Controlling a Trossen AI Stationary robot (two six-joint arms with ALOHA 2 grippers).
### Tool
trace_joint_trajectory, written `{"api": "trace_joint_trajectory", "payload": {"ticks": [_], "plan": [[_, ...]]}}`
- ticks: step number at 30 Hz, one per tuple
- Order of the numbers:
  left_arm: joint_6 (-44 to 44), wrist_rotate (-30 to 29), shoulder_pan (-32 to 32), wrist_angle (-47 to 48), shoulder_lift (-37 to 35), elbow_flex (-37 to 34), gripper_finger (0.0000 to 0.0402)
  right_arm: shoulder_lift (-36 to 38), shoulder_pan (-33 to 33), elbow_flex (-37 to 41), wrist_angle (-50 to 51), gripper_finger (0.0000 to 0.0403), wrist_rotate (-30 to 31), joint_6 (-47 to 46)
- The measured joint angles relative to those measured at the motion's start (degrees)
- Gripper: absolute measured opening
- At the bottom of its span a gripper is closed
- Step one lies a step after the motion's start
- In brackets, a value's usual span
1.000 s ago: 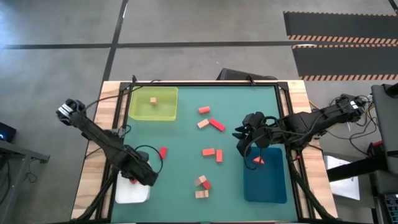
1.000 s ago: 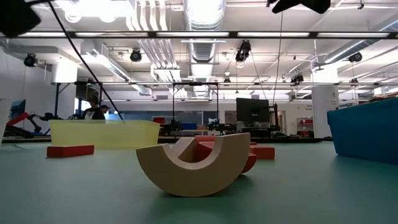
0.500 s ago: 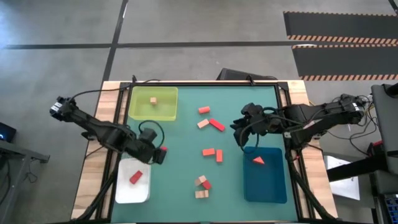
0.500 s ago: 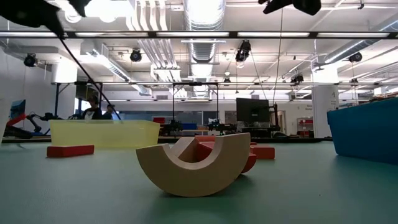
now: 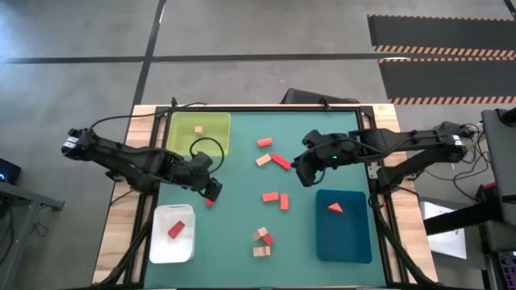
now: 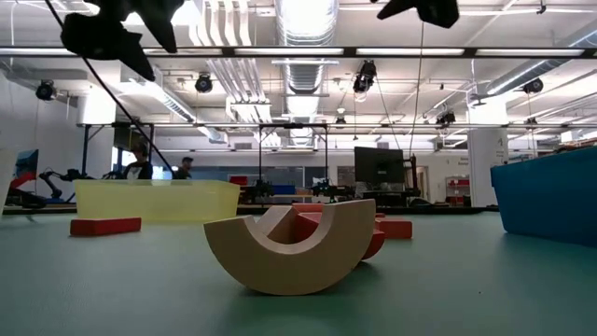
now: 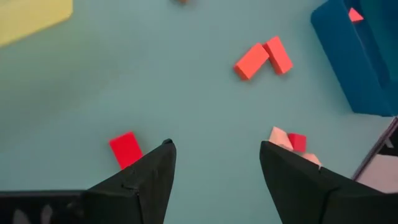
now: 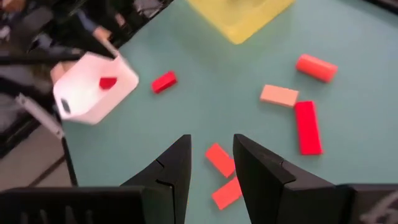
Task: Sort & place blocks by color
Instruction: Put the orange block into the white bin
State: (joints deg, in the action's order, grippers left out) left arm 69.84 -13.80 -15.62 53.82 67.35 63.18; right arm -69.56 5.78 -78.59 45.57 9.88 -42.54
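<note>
1. Deep red block (image 5: 210,201) lay loose on counter (image 5: 242,242), near white tray (image 5: 172,246).
2. Left hand (image 5: 211,188) hovered well above, fingers spread wide, empty; right hand (image 5: 305,175) narrowly parted, empty.
3. Pick-up step, seemingly; called for lowering, closing.

A small pile of blocks lies between the white tray (image 5: 172,243) at near left and the blue tray (image 5: 344,235) at near right, while scattered blocks (image 5: 275,198) clutter the middle.
</note>
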Motion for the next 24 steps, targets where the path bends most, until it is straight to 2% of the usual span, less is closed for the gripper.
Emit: {"api": "trace_joint_trajectory", "payload": {"ticks": [4, 10, 12, 16, 20, 24], "plan": [[-4.2, 0.0, 1.6, 0.0, -1.0, 0.0, 0.0217, -4.4, -0.1, -2.6, 0.3, 0.0109, -4.3, 7.2], [-11.8, -0.2, 3.6, -0.7, -3.9, 0.8, 0.0217, -9.5, 1.2, -3.9, 0.4, 0.0109, -6.8, 31.8], [-12.9, -0.3, 4.1, -0.7, -5.1, 0.9, 0.0217, -11.1, 1.3, -3.8, 0.4, 0.0109, -6.9, 36.1], [-13.8, -1.3, 4.7, -0.6, -7.7, 0.6, 0.0217, -15.4, 1.1, -3.7, 0.4, 0.0109, -6.8, 39.0], [-15.1, -3.8, 4.7, -0.5, -9.7, 0.2, 0.0217, -20.3, 1.1, -3.6, 0.1, 0.011, -6.9, 36.8], [-15.3, -6.3, 4.7, -0.5, -11.1, 0.2, 0.0217, -24.2, 1.2, -3.6, -0.3, 0.0128, -6.9, 37.2]]}}
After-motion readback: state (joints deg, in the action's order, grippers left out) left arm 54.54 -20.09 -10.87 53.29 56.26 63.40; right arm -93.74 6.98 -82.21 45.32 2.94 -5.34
